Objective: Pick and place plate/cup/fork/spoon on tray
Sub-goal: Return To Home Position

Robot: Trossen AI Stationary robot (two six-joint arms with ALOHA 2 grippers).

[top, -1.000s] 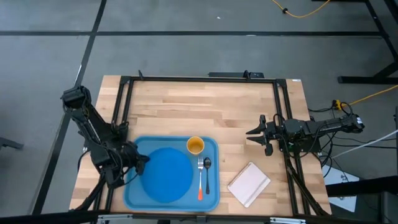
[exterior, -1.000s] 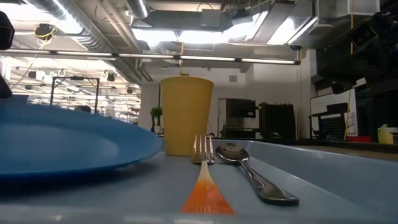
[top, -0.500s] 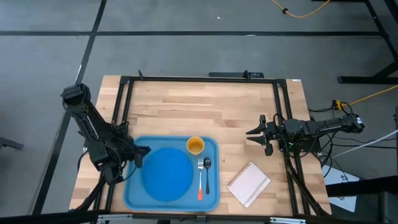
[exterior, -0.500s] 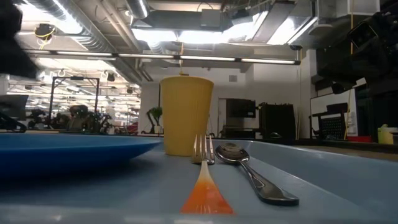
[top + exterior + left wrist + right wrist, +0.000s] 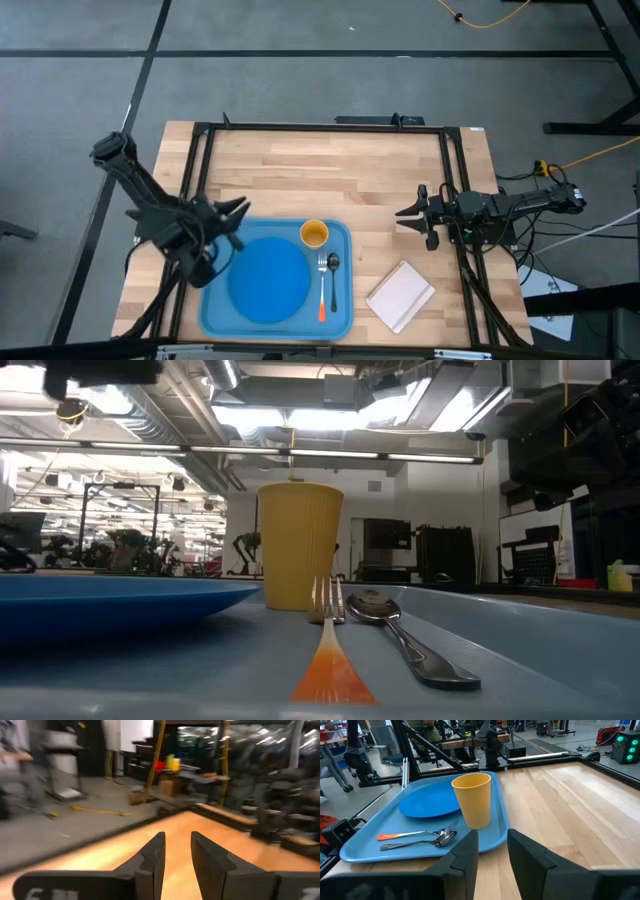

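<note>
The light-blue tray (image 5: 345, 310) lies at the table's near edge. On it lie the blue plate (image 5: 267, 279), flat, the orange-yellow cup (image 5: 314, 235), upright, and side by side the fork (image 5: 322, 288) and the dark spoon (image 5: 333, 282). All of these also show in the right wrist view: the plate (image 5: 432, 802), the cup (image 5: 472, 800), the fork (image 5: 415, 834) and the spoon (image 5: 420, 843). My left gripper (image 5: 238, 215) is open and empty, above the tray's far left corner. My right gripper (image 5: 410, 213) is open and empty at the table's right side.
A small white pad (image 5: 400, 295) lies on the table to the right of the tray. A dark metal frame (image 5: 320, 127) runs around the tabletop. Bare wood lies between the tray and the table's far edge.
My left gripper has let go of the plate's left edge and has gone up and toward the table's far edge, tipping up to nearly level. The plate, which stood tilted with its left edge raised, now lies flat on the tray.
</note>
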